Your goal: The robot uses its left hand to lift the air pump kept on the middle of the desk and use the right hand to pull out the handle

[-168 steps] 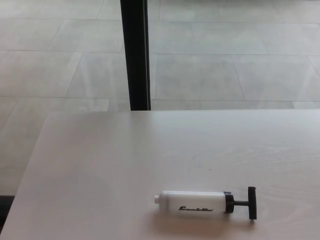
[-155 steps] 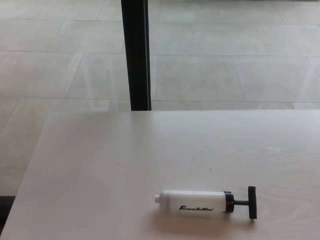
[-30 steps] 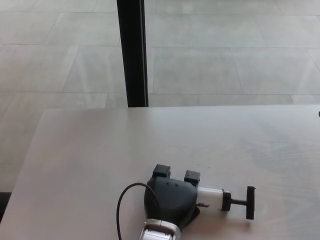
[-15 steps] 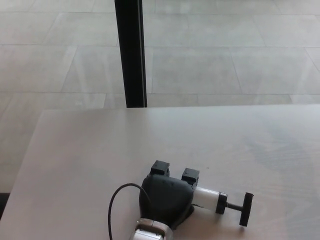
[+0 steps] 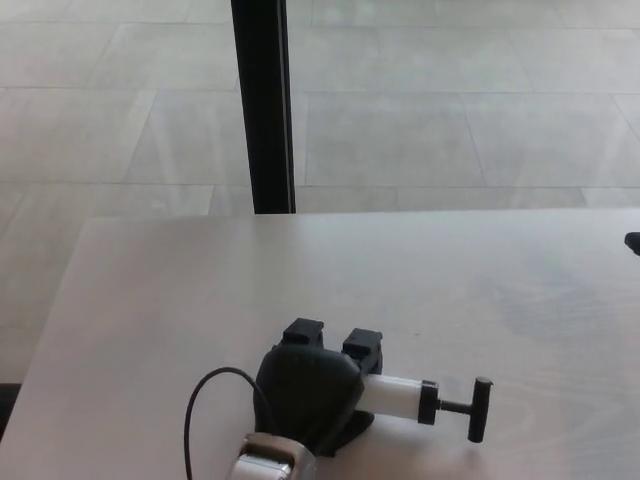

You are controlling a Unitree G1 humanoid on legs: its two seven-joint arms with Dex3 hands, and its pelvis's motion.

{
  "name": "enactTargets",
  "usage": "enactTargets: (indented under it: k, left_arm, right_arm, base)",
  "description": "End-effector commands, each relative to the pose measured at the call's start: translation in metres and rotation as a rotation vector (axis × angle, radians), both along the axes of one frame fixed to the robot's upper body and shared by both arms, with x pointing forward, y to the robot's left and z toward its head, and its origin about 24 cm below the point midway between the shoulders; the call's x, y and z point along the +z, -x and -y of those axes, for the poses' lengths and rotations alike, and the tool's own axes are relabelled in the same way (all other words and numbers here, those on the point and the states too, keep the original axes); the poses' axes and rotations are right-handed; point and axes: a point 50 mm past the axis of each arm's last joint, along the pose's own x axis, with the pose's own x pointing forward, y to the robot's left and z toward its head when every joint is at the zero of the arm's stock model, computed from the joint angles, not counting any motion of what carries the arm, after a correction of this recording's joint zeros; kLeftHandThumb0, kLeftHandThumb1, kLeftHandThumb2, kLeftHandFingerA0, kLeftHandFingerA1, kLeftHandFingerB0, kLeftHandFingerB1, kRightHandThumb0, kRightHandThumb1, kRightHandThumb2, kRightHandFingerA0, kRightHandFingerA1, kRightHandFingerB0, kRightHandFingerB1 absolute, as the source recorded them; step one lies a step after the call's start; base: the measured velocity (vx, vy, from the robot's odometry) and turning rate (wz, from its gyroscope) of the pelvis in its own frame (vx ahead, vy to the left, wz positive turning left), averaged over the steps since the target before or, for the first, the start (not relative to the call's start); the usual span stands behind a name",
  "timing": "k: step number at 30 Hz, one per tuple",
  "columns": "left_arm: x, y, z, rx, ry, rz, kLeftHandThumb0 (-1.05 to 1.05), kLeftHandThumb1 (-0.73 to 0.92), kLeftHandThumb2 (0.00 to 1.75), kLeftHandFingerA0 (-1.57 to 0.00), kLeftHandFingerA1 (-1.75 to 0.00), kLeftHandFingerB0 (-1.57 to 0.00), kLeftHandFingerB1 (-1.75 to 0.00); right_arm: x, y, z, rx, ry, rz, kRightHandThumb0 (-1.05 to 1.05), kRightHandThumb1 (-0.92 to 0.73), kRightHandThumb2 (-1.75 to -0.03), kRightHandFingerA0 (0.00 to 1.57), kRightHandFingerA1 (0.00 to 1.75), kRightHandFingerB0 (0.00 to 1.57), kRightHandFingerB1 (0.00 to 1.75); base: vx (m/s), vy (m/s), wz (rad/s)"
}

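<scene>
At the near edge of the pale wooden desk (image 5: 180, 300), the robot's black left hand (image 5: 305, 395) grips the white cylindrical air pump (image 5: 395, 396), its black T-shaped handle (image 5: 476, 409) pointing right, while only a dark sliver of the right hand (image 5: 633, 241), its grip impossible to tell, shows at the far right.

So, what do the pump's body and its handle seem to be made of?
The air pump body looks like smooth white plastic, evenly coloured with a soft sheen. Its T-shaped handle and collar look like matte black plastic; the thin rod could be metal, but that is unclear. The left robot hand grips the body.
</scene>
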Motion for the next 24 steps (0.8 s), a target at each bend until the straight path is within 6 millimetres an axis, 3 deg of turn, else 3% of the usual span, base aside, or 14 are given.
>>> enactTargets:
  k: [1,4,5,7,9,10,11,14,15,18,19,20,22,24]
  left_arm:
    - [0.013,-0.015,-0.013,0.019,0.033,0.003,-0.08,0.61,1.01,-0.76,-1.72,-0.70,-1.43]
    - [0.028,-0.027,-0.013,0.058,0.042,0.013,-0.06,0.58,1.07,-0.83,-1.75,-0.69,-1.45]
    - [0.032,-0.030,-0.014,0.080,0.057,0.004,-0.06,0.62,1.01,-0.81,-1.75,-0.67,-1.47]
    - [0.036,-0.034,-0.014,0.094,0.037,0.008,-0.01,0.71,0.86,-0.86,-1.74,-0.70,-1.30]
    - [0.048,-0.044,-0.015,0.131,0.010,-0.019,-0.10,0.71,0.81,-0.82,-1.72,-0.80,-0.87]
    - [0.050,-0.046,-0.015,0.138,0.000,-0.034,-0.10,0.71,0.81,-0.82,-1.72,-0.80,-0.87]
    - [0.051,-0.046,-0.016,0.136,0.006,-0.023,-0.10,0.68,0.83,-0.86,-1.71,-0.83,-0.96]
    - [0.057,-0.048,-0.016,0.137,0.038,0.019,-0.12,0.67,0.81,-0.88,-1.68,-0.83,-1.06]
    - [0.058,-0.049,-0.016,0.142,0.054,0.029,-0.12,0.66,0.82,-0.88,-1.71,-0.80,-1.22]
    - [0.061,-0.050,-0.014,0.132,0.042,0.061,-0.13,0.65,0.81,-0.88,-1.68,-0.83,-1.11]
    - [0.061,-0.051,-0.014,0.135,0.033,0.067,-0.15,0.62,0.87,-0.93,-1.70,-0.83,-1.20]
    - [0.061,-0.051,-0.013,0.135,0.032,0.067,-0.15,0.62,0.87,-0.93,-1.70,-0.83,-1.20]
    - [0.061,-0.052,-0.014,0.145,0.036,0.051,-0.19,0.67,0.83,-0.89,-1.71,-0.79,-1.33]
    - [0.060,-0.051,-0.013,0.148,0.025,0.052,-0.19,0.66,0.84,-0.89,-1.58,-0.83,-1.05]
  right_arm:
    - [-0.005,-0.005,-0.017,0.044,-0.030,-0.072,-0.64,-0.58,-0.94,0.51,0.72,0.34,0.52]
    - [0.001,-0.009,-0.033,0.066,0.035,-0.078,-0.67,-0.58,-0.95,0.52,0.72,0.33,0.52]
    - [0.002,-0.011,-0.038,0.077,0.029,-0.081,-0.67,-0.73,-0.62,0.53,0.67,0.39,0.40]
    - [0.003,-0.012,-0.043,0.082,0.036,-0.086,-0.67,-0.73,-0.62,0.56,0.66,0.40,0.40]
    - [0.003,-0.013,-0.056,0.127,0.078,-0.124,-0.75,-0.62,-0.96,0.46,0.64,0.28,0.48]
    - [0.003,-0.013,-0.059,0.135,0.089,-0.134,-0.75,-0.62,-0.96,0.46,0.64,0.28,0.48]
    - [0.002,-0.014,-0.061,0.141,0.095,-0.140,-0.76,-0.75,-0.63,0.51,0.58,0.35,0.36]
    - [-0.001,-0.016,-0.070,0.154,0.108,-0.186,-0.73,-0.59,-0.97,0.46,0.63,0.28,0.48]
    - [-0.003,-0.017,-0.072,0.150,0.111,-0.196,-0.71,-0.74,-0.62,0.49,0.54,0.37,0.36]
    - [-0.007,-0.022,-0.081,0.141,0.119,-0.230,-0.66,-0.71,-0.61,0.48,0.56,0.40,0.37]
    - [-0.007,-0.022,-0.083,0.142,0.114,-0.233,-0.68,-0.57,-0.94,0.42,0.62,0.34,0.50]
    - [-0.007,-0.022,-0.083,0.141,0.114,-0.234,-0.68,-0.57,-0.94,0.42,0.62,0.34,0.50]
    - [-0.007,-0.026,-0.086,0.144,0.125,-0.236,-0.67,-0.72,-0.62,0.45,0.52,0.41,0.37]
    - [-0.008,-0.027,-0.088,0.145,0.127,-0.241,-0.63,-0.72,-0.62,0.45,0.53,0.39,0.38]
  base:
    - [0.00,0.000,0.00]
    - [0.00,0.000,0.00]
    - [0.00,0.000,0.00]
    - [0.00,0.000,0.00]
    - [0.00,0.000,0.00]
    - [0.00,0.000,0.00]
    - [0.00,0.000,0.00]
    - [0.00,0.000,0.00]
    - [0.00,0.000,0.00]
    - [0.00,0.000,0.00]
    - [0.00,0.000,0.00]
    - [0.00,0.000,0.00]
    - [0.00,0.000,0.00]
    - [0.00,0.000,0.00]
